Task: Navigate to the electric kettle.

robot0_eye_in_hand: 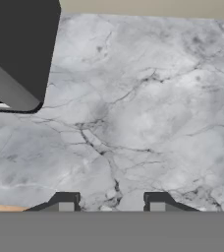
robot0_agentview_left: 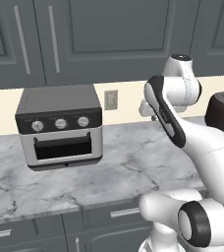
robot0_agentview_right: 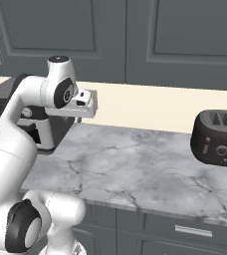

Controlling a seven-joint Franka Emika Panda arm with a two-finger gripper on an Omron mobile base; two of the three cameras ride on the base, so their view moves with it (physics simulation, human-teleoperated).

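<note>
— Pincer (robot0_eye_in_hand: 111, 204): wide or closed?
— Wide. Two dark fingertips (robot0_eye_in_hand: 65, 202) well apart, nothing between them, hanging above bare marble counter (robot0_agentview_right: 135, 164) and pointing down at it.

— And the electric kettle, where?
— Cannot tell. No tall grey metal cylinder with a black handle anywhere on this stretch of counter, so neither its direction from the pincer nor the way its long axis stands can be judged.

— Nearest things, then?
— To the arm's left, a boxy toaster oven (robot0_agentview_left: 60, 125): dark top, three round knobs, silver front with a dark door, standing against the cream backsplash. Just beside its right edge, on the wall, a pale outlet plate (robot0_agentview_left: 111, 100). To the arm's right, well apart from the oven, a rounded black toaster (robot0_agentview_right: 220, 137) with slots on top. Between the two, open grey-veined marble.

— Further out?
— Dark grey upper cabinets (robot0_agentview_right: 110, 35) above, matching drawers (robot0_agentview_left: 119, 214) with silver pulls below the counter edge.

— Task standing?
— Judged unfinished. Next move, a reach of the arm from here or a drive along the counter, left or right, unknown; no hint here of which. Worth keeping the raised arm away from the oven's corner.
</note>
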